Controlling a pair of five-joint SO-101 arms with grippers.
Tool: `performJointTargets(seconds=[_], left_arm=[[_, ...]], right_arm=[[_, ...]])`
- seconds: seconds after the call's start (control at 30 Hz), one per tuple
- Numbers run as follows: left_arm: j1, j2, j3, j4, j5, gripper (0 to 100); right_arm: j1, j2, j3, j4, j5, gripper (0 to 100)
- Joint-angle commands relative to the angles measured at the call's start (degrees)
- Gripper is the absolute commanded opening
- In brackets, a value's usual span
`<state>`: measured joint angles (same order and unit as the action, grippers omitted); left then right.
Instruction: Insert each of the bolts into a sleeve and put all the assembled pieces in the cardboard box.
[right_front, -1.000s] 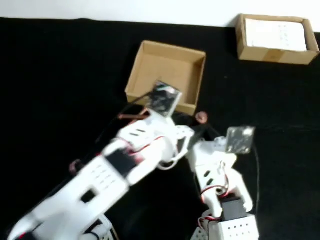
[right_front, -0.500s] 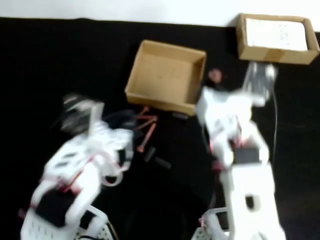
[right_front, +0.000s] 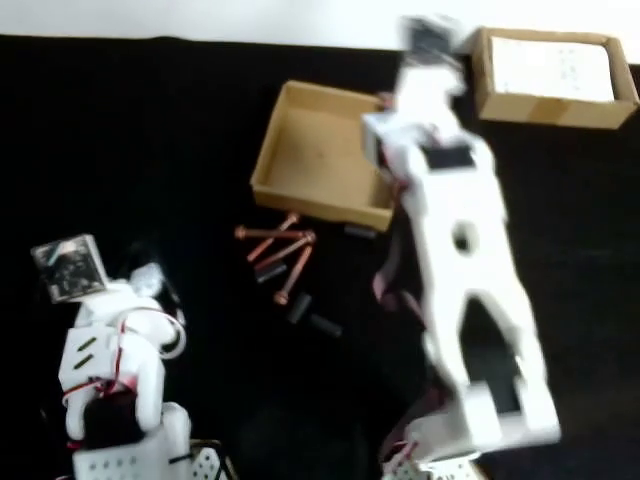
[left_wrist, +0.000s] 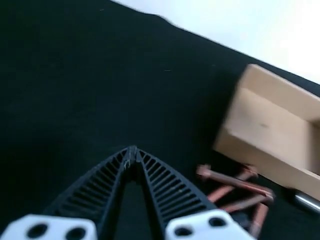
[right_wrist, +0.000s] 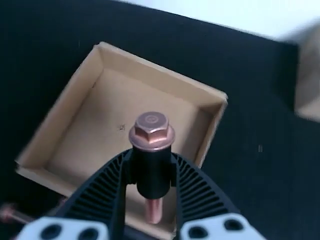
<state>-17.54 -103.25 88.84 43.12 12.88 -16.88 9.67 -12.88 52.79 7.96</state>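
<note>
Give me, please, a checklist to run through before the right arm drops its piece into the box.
1. Bolt seated in sleeve, forming the assembled piece: ok.
2. Grip: right gripper jaws clamped on sleeve: ok.
3. Piece above cardboard box interior: ok.
4. Height above box floor: cannot tell.
5. Clearance: left gripper away from box, jaws shut: ok.
6. All bolts sleeved: not ok; loose bolts lie beside the box.

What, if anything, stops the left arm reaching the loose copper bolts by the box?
Probably nothing, so likely yes: the left gripper is shut and empty, with bare table between it and the bolts. The right gripper holds its piece over the cardboard box.
</note>
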Motion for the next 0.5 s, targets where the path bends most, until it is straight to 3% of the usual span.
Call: performJointTargets(seconds=[0.0, 0.07, 0.23, 0.47], left_arm=[[-4.3, -0.6, 6.2, -6.4, 4.0, 1], [-5.7, -0.4, 8.6, -7.5, 6.8, 1], [-5.8, -0.5, 8.3, 1.1, 14.2, 1], [-4.0, -0.6, 8.3, 1.4, 13.5, 1]], right_arm=[[-2.2, 8.9, -15.2, 3.3, 13.5, 0.7], [-2.9, 14.2, -19.6, 4.2, 20.7, 0.7], [-4.1, 25.3, -23.9, 4.2, 33.0, 0.7], [-4.3, 32.3, -24.1, 8.0, 38.9, 3.9]])
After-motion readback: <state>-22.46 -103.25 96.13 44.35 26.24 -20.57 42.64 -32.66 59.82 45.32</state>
